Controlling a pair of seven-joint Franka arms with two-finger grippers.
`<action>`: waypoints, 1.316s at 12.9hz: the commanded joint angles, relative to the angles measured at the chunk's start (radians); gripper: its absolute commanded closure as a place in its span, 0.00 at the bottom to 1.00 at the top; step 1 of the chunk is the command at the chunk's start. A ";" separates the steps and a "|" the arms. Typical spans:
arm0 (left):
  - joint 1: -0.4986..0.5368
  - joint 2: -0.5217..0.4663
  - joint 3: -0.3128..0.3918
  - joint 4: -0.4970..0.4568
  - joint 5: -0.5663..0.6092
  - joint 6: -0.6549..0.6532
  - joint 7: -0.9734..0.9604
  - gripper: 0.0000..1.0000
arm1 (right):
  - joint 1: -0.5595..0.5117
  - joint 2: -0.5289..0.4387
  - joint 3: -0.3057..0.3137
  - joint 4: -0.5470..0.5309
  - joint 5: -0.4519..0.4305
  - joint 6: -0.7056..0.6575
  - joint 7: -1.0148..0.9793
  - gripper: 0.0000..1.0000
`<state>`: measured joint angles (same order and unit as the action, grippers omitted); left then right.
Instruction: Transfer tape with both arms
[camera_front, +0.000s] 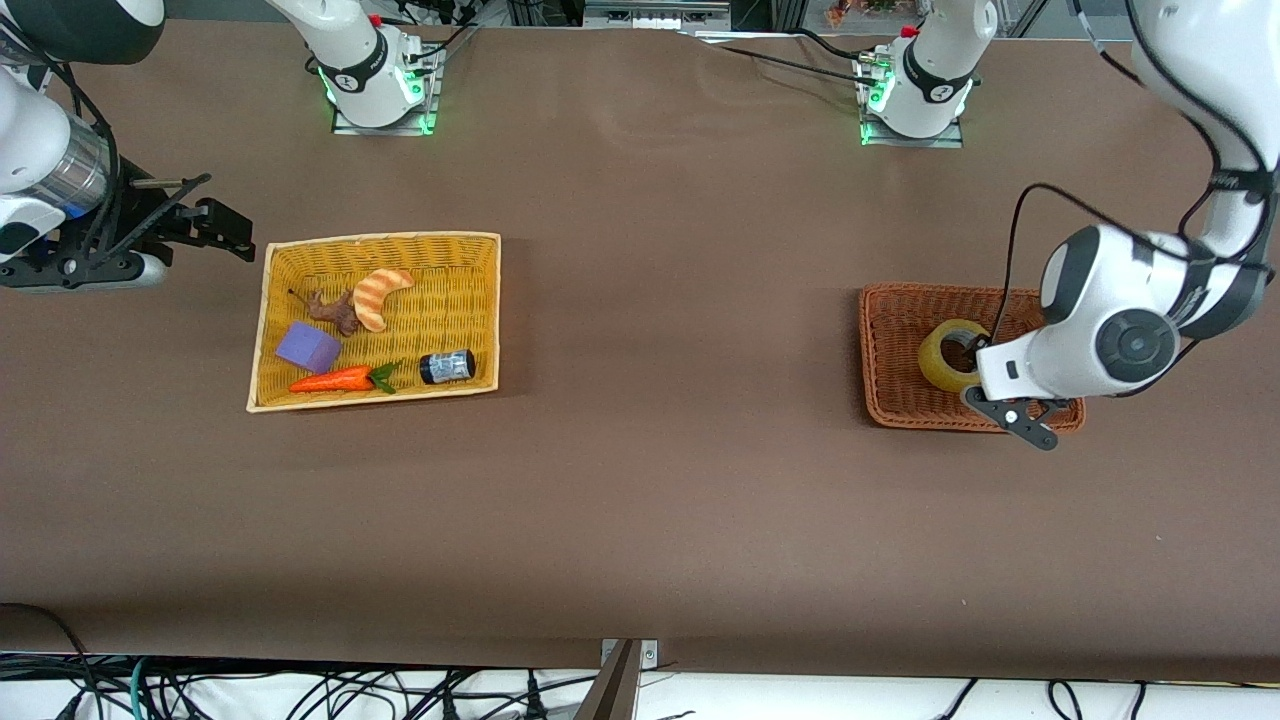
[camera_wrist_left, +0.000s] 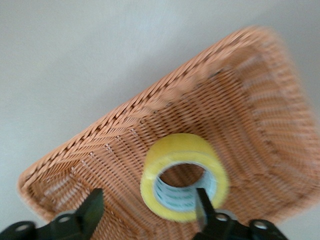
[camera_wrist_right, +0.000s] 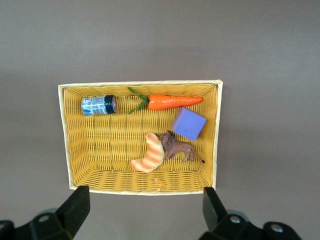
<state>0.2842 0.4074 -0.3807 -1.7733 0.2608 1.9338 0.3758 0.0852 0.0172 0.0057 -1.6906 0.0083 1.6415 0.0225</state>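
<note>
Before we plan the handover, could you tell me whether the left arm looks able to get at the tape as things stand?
Probably yes: the left gripper hangs open right over the tape, which lies uncovered in the brown basket.

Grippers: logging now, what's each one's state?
Left tool: open, around the yellowish tape roll.
Right tool: open, empty.

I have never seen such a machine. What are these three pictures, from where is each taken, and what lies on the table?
Two white robot arms stand at a brown table. The big picture looks down from a high camera facing them; each of the other two comes from a camera on one arm's wrist.

The left tool, open, is over the brown basket, where the tape rests, not gripped. The right tool, open, waits by the yellow basket, which holds a croissant, toy lion, purple block, carrot and can.
</note>
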 joint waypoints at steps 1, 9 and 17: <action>0.001 -0.085 -0.047 0.125 -0.077 -0.166 -0.027 0.00 | -0.002 0.001 0.000 0.014 0.021 -0.008 -0.018 0.00; -0.102 -0.222 0.053 0.394 -0.150 -0.406 -0.317 0.00 | -0.002 0.000 0.000 0.023 0.007 0.006 -0.021 0.00; -0.306 -0.438 0.364 0.063 -0.311 -0.179 -0.324 0.00 | -0.001 -0.003 0.000 0.023 0.007 0.003 -0.021 0.00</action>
<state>0.0058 0.0253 -0.0583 -1.6461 -0.0417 1.7338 0.0517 0.0852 0.0163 0.0060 -1.6819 0.0103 1.6498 0.0211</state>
